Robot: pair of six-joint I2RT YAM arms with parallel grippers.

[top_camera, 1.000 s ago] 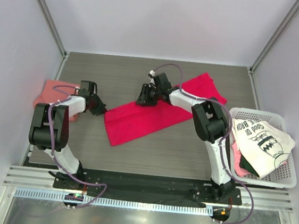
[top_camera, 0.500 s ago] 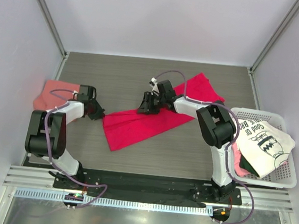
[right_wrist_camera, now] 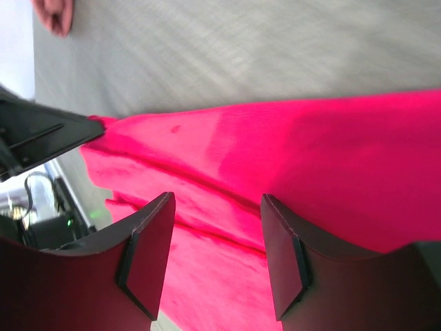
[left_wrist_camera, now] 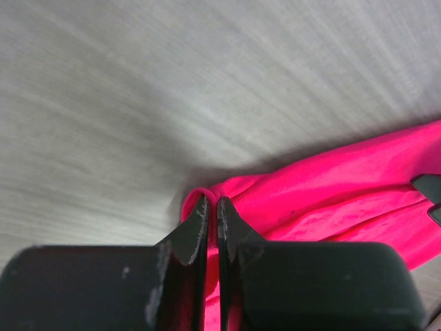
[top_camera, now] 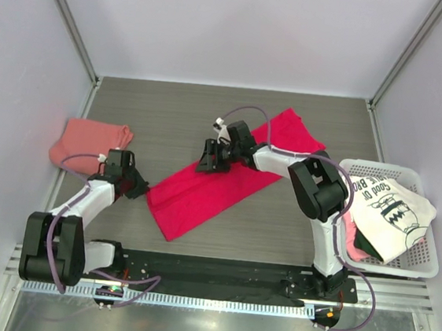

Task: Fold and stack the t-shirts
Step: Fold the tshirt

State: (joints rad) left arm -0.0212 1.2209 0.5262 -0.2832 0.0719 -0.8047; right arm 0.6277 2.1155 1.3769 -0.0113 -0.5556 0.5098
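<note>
The crimson-magenta t-shirt (top_camera: 219,181) lies stretched diagonally across the middle of the table. My left gripper (top_camera: 141,189) is shut on its near-left corner; in the left wrist view the red hem (left_wrist_camera: 212,227) is pinched between the black fingers (left_wrist_camera: 189,234). My right gripper (top_camera: 204,164) hovers over the shirt's upper edge, open, with red cloth (right_wrist_camera: 275,158) below and nothing between its fingers (right_wrist_camera: 148,255). A folded salmon-pink t-shirt (top_camera: 87,140) rests at the left edge. The white t-shirt with black print (top_camera: 386,210) lies over the basket.
A white plastic basket (top_camera: 420,265) at the right edge holds the white shirt over pink and dark cloth. Metal frame posts and pale walls close in the table on three sides. The arm bases sit on a rail along the near edge.
My left gripper has pulled the crimson shirt's corner toward the near-left, dragging the shirt that way. My right gripper has opened wider and let go of the cloth.
</note>
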